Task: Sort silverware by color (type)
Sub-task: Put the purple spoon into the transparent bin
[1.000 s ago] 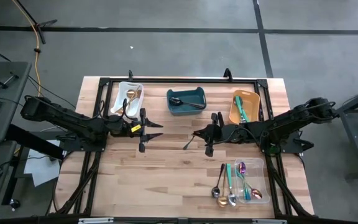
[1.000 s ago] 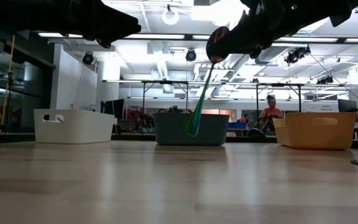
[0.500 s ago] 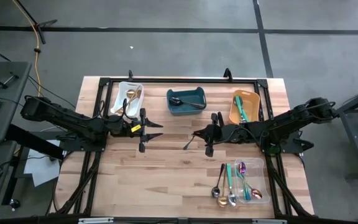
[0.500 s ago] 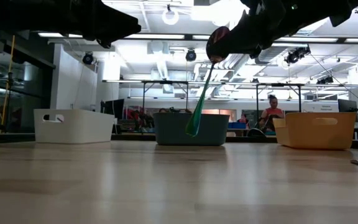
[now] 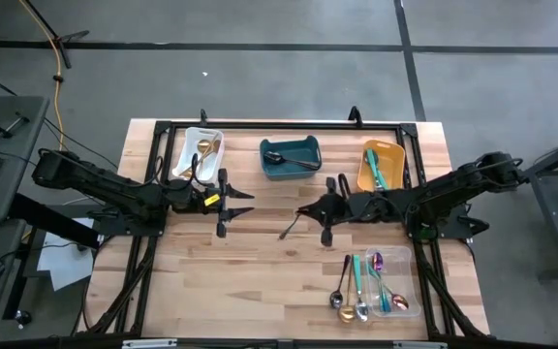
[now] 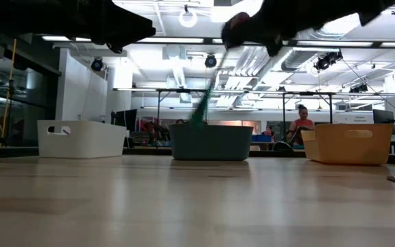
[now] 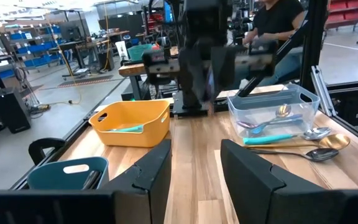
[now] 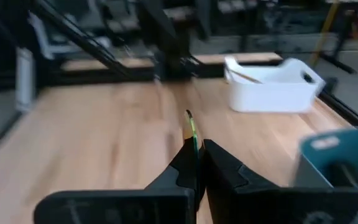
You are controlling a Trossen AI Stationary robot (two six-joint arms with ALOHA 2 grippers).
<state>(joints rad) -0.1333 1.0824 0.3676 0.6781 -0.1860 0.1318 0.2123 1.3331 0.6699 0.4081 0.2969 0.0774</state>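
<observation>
Pale wood-plank bench (image 5: 260, 262) on grey concrete floor (image 5: 260, 87), right gripper (image 5: 303, 210) mid-bench, jaws clamped on a green-handled utensil (image 5: 290, 229), left gripper (image 5: 243, 205) nearby, jaws parted, holding nothing, workshop racks behind.

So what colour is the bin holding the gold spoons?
White bin; the high view shows it best.

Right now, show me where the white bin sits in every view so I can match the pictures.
High view: white bin at the table's far edge, left of the teal bin.
Low view: white bin on the left, across the table.
Left wrist view: not in it.
Right wrist view: white bin beyond the right hand, which is shut on a spoon.
Shared landmark: the teal bin beside it.
</observation>
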